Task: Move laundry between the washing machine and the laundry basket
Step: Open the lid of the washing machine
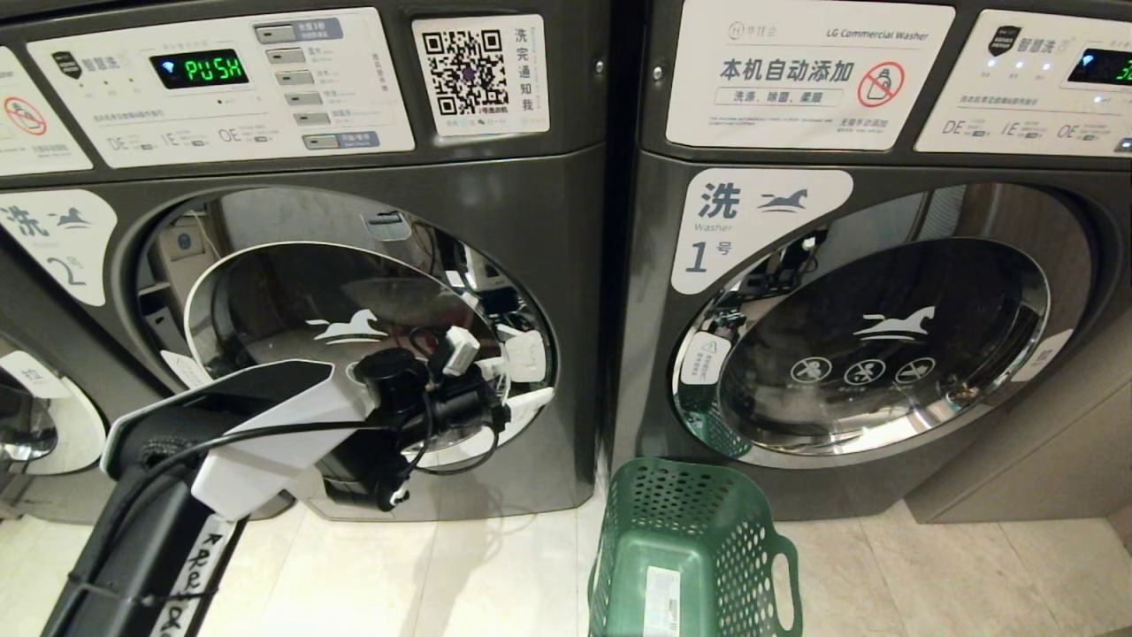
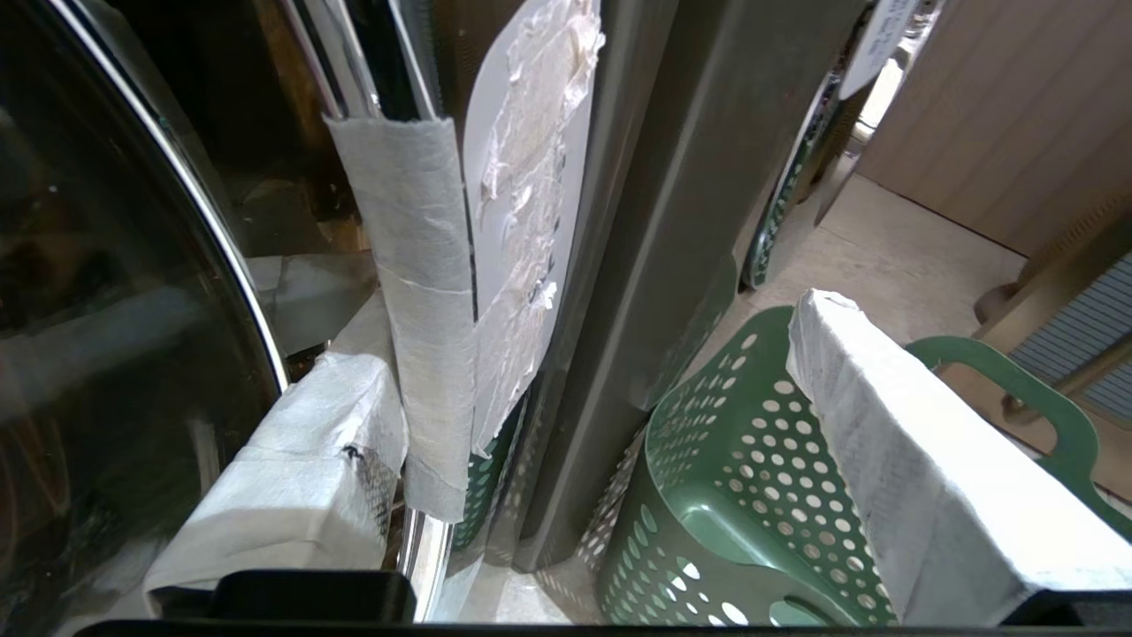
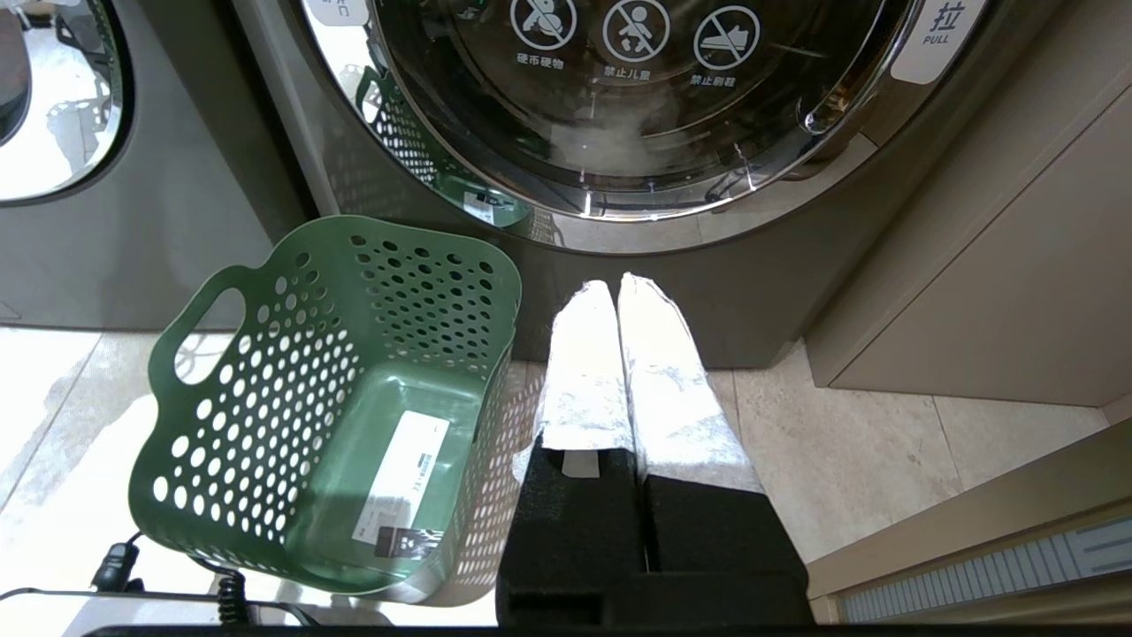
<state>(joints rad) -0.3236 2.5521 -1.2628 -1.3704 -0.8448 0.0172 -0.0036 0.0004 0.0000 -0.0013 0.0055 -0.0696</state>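
Laundry is nowhere in sight at this moment: no garment shows in the basket, on the floor or in either gripper. The green perforated laundry basket (image 1: 699, 553) stands empty on the tiled floor (image 1: 460, 575), in front of the gap between two dark grey front-loading washers, with only a white sticker on its bottom.

The washing machine (image 1: 548, 221) marked 2 is on the left of the head view, its round chrome-rimmed glass door (image 1: 345, 327) apparently not yet opened and its display reading PUSH. Whether clothes lie inside cannot be told through the dark, mirror-like glass. The neighbouring washer marked 1 (image 1: 884, 354) on the right is also closed.

The left gripper (image 1: 495, 389) is raised at the right edge of machine 2's door. Its jaws are spread wide and hold nothing. In the left wrist view one taped finger (image 2: 301, 478) lies against the door's rim, near a tape-wrapped strip (image 2: 424, 292) that may be the door handle; the other finger (image 2: 920, 460) hangs out over the basket.

The right gripper (image 3: 623, 292) hangs low beside the basket in front of machine 1, jaws pressed together and empty.

By these signs the task has barely started. Opening the door looks like the step in hand, and all moving of clothes remains to be done.
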